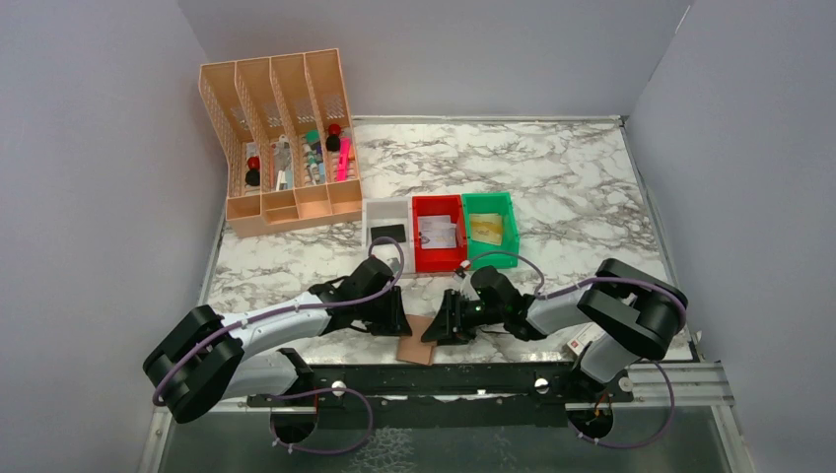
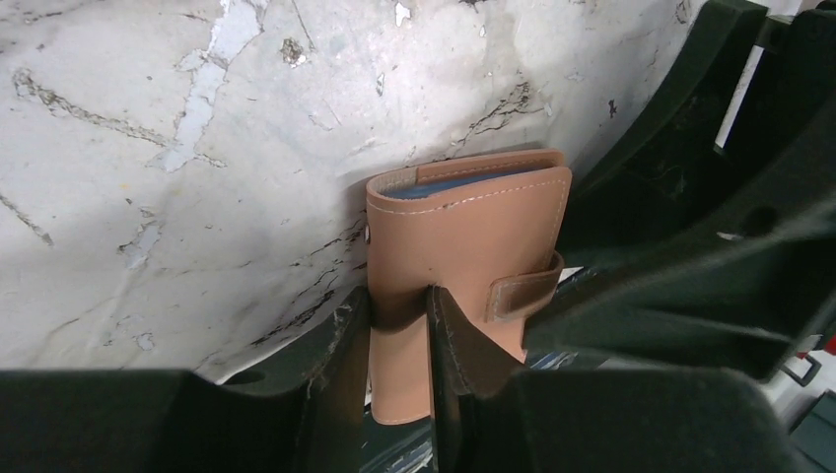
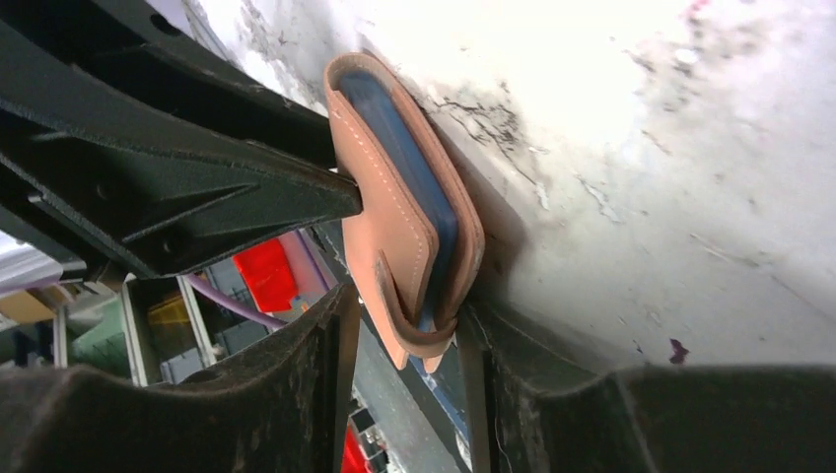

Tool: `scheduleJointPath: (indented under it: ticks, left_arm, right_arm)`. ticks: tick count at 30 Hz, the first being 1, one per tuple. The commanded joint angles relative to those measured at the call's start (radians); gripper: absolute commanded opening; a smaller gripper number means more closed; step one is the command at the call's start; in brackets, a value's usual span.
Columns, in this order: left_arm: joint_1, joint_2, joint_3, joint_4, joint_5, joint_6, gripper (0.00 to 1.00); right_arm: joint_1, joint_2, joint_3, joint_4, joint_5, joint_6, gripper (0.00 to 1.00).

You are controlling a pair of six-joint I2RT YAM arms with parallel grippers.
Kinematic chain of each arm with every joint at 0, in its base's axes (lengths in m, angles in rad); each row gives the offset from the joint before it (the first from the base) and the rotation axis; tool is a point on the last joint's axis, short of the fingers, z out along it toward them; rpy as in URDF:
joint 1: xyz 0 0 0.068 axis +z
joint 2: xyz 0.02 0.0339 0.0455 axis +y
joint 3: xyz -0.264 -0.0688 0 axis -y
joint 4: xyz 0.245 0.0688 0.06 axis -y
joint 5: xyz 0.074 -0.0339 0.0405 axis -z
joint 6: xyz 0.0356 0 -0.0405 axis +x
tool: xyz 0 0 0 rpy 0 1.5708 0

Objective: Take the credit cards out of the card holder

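Nearby, card holder (image 1: 417, 352), bins (image 1: 440, 233) behind

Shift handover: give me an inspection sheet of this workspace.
Surface: marbled table, no spills seen.
Job's things: brown card holder closed, strap over its front, at the near edge; a dark card in the white bin, a tan one in the green bin.
Clutter: red bin with papers; peach file organiser with small items.
Claws: left claw clamps the holder, right claw is closing on it.
Cables: purple leads along both arms.
Surroundings: plain grey walls.
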Motion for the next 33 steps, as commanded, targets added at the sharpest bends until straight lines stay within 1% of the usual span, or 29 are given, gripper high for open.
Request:
scheduleJointPath:
  ticks: [1, 2, 3, 4, 5, 6, 10, 11, 15, 17, 21, 24, 26, 30, 33]
  left_arm:
    - [-0.021, 0.013, 0.012, 0.043, -0.052, -0.041, 0.24]
    - [-0.021, 0.01, 0.016, 0.043, -0.06, -0.042, 0.25]
    - [-0.021, 0.006, 0.018, 0.043, -0.07, -0.043, 0.27]
    - [-0.021, -0.001, 0.022, 0.043, -0.078, -0.043, 0.3]
    - [-0.02, -0.007, 0.027, 0.044, -0.089, -0.042, 0.33]
    - [-0.021, -0.015, 0.032, 0.044, -0.101, -0.042, 0.36]
    - [-0.021, -0.052, 0.054, 0.039, -0.168, -0.041, 0.5]
    - [-0.021, -0.063, 0.059, 0.028, -0.189, -0.043, 0.53]
    - [-0.021, -0.118, 0.073, -0.039, -0.29, -0.045, 0.61]
    - [-0.02, -0.149, 0.074, -0.077, -0.337, -0.054, 0.64]
    - [-0.021, -0.223, 0.062, -0.13, -0.414, -0.079, 0.67]
    - [-0.02, -0.293, 0.044, -0.163, -0.461, -0.107, 0.68]
    - [-0.02, -0.34, 0.032, -0.18, -0.489, -0.124, 0.69]
    - [-0.019, -0.422, 0.027, -0.213, -0.539, -0.141, 0.69]
    - [-0.019, -0.462, 0.031, -0.26, -0.577, -0.159, 0.69]
  right_arm:
    - [0.007, -0.064, 0.069, -0.125, 0.067, -0.084, 0.4]
    - [0.007, -0.099, 0.09, -0.203, 0.103, -0.115, 0.36]
    - [0.006, -0.132, 0.111, -0.267, 0.142, -0.141, 0.28]
    - [0.007, -0.182, 0.128, -0.334, 0.181, -0.163, 0.15]
    - [0.007, -0.207, 0.143, -0.39, 0.22, -0.179, 0.06]
    - [0.007, -0.25, 0.153, -0.426, 0.244, -0.197, 0.01]
    - [0.007, -0.325, 0.208, -0.541, 0.295, -0.279, 0.01]
    - [0.007, -0.332, 0.24, -0.605, 0.32, -0.308, 0.01]
    - [0.008, -0.346, 0.383, -0.92, 0.527, -0.39, 0.01]
    - [0.008, -0.345, 0.447, -1.048, 0.612, -0.425, 0.01]
    - [0.01, -0.334, 0.559, -1.267, 0.751, -0.479, 0.02]
    - [0.03, -0.308, 0.614, -1.36, 0.799, -0.516, 0.03]
    - [0.07, -0.268, 0.647, -1.417, 0.856, -0.519, 0.03]
    - [0.15, -0.123, 0.73, -1.534, 0.981, -0.489, 0.04]
    - [0.2, -0.006, 0.784, -1.536, 0.984, -0.474, 0.05]
